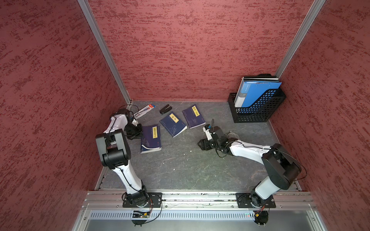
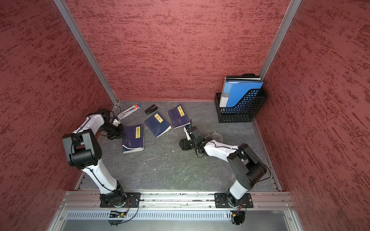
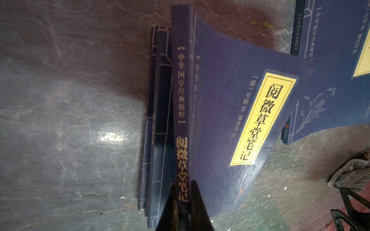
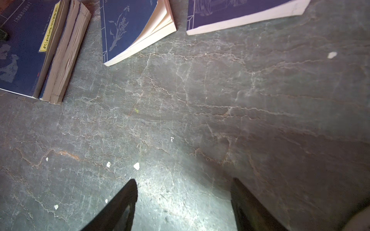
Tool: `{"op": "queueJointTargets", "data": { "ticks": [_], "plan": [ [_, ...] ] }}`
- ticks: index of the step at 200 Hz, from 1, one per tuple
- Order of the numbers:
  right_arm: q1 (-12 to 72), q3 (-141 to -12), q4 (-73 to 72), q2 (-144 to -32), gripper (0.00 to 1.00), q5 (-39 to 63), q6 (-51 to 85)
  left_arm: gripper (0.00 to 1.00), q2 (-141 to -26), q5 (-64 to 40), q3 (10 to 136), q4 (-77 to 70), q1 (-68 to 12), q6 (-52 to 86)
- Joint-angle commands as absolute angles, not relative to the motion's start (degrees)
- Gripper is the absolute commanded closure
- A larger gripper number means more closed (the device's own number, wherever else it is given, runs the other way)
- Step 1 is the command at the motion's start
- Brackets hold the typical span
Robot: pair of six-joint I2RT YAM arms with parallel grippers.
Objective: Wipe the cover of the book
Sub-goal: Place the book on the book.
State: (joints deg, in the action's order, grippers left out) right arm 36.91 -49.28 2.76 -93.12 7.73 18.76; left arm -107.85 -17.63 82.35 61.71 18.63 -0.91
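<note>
Red textured walls enclose a grey marbled table (image 1: 180,170). The left end effector (image 3: 183,183) is clamped on the spine of the book (image 1: 151,140), which is held up at that edge near the left arm. The right end effector (image 4: 184,180) hangs open and empty over bare table. A grey cloth (image 1: 233,135) lies unheld beside the right arm, so wiping appears not yet begun.
</note>
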Motion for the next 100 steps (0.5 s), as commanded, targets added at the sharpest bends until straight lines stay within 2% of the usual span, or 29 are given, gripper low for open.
{"op": "queueJointTargets", "data": {
  "ticks": [1,21,47,100],
  "plan": [
    [36.65,-48.53,1.53,-93.16,0.26,7.92,18.54,0.91,-109.24,-15.57,83.58,62.22,18.51,-1.32],
    [36.65,-48.56,1.54,-93.08,0.27,8.13,18.54,0.85,-109.42,-14.82,83.76,62.36,18.40,-1.25],
    [36.66,-48.52,1.57,-93.00,0.27,8.17,18.37,0.70,-109.51,-13.74,83.58,62.41,18.04,-1.34],
    [36.65,-48.24,1.76,-92.12,0.26,7.91,18.36,0.64,-110.03,-10.28,84.77,62.93,16.86,-1.32]
  ]
}}
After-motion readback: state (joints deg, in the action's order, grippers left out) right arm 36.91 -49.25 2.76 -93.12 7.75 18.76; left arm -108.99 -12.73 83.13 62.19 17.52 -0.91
